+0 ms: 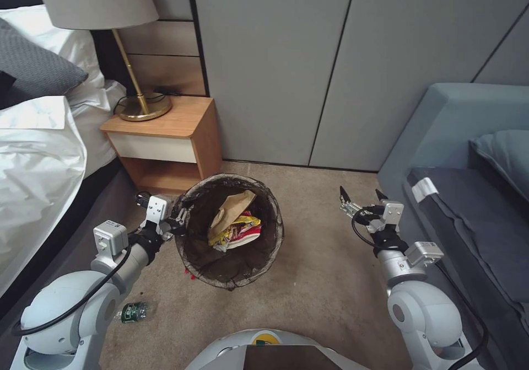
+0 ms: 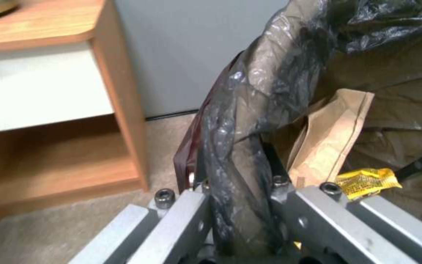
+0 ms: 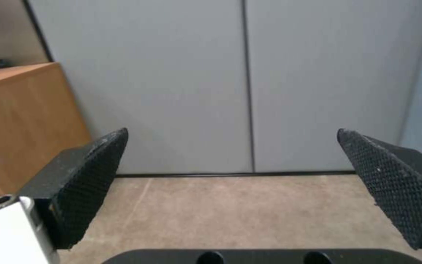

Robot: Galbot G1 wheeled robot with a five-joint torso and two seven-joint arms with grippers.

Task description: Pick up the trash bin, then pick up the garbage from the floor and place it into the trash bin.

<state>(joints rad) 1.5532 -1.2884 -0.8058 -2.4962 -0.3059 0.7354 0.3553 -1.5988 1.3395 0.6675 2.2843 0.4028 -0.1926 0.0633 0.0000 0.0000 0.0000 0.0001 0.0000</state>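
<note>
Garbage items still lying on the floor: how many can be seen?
2: a small green-labelled bottle on the carpet beside the left arm, and a red item at the bin's lower-left edge. Others may be hidden behind the trash bin, which the left gripper holds.

Lighting: even, soft indoor light, moderately bright; no hard shadows. Glare: pale sheen on bag plastic clamped in left gripper. Focus: left wrist view fairly sharp, slightly soft in the background. Distortion: head view bows at edges.
</note>
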